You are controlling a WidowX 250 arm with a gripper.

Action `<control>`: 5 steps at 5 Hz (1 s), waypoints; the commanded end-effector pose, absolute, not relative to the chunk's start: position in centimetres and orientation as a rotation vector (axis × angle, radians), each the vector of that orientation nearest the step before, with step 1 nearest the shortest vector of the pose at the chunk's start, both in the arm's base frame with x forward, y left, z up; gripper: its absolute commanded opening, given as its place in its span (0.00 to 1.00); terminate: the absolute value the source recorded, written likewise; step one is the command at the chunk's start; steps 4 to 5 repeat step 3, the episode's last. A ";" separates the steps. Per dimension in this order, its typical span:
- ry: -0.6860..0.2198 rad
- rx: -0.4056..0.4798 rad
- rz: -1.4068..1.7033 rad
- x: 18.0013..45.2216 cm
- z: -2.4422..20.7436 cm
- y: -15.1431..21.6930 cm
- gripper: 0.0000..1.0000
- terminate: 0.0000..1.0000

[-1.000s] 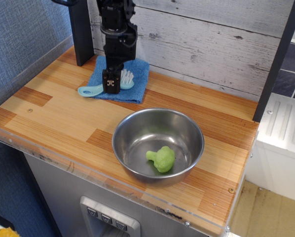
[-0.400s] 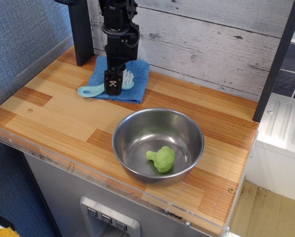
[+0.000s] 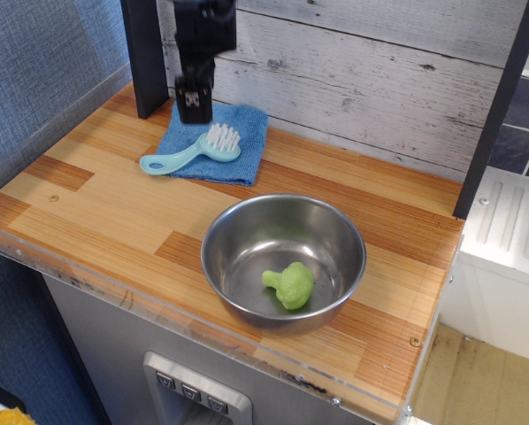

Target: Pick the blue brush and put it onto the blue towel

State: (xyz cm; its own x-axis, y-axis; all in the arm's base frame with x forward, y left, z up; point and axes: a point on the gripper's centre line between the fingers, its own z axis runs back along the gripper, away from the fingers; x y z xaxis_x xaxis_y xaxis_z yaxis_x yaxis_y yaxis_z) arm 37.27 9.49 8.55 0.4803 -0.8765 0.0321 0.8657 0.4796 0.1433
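1. Tool: black, hanging from a dark arm at the back left of the table; raised clear of everything; tip above the towel's rear edge; holding nothing; whether its jaws stand apart or closed cannot be told from this view.
2. Brush: light turquoise, white bristles facing up; lying just below and in front of the tool, apart from it; oval head resting on the towel; handle running forward and to the left, its looped end past the towel's edge and over the bare table.
3. Towel: blue, fuzzy, square; spread flat directly beneath the tool, close to the plank wall; bears the brush head.
4. Bowl: shiny steel, round; well apart from the tool, forward and to the right of it, near the table's front edge; not touching the towel.
5. Green toy: broccoli-shaped; lying inside the bowl, toward its front right.
6. Table: wood-striped top with a clear strip along its front edge; carries towel, brush and bowl.
7. Dark post: upright, just left of the tool, against the wall.
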 end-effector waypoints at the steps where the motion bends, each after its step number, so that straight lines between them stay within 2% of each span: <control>1: -0.211 0.181 -1.031 35.8 15.3 9.4 1.00 0.00; 2: -0.211 0.181 -1.031 35.8 15.3 9.4 1.00 0.00; 3: -0.211 0.181 -1.031 35.8 15.3 9.4 1.00 1.00; 5: -0.211 0.181 -1.031 35.8 15.3 9.4 1.00 1.00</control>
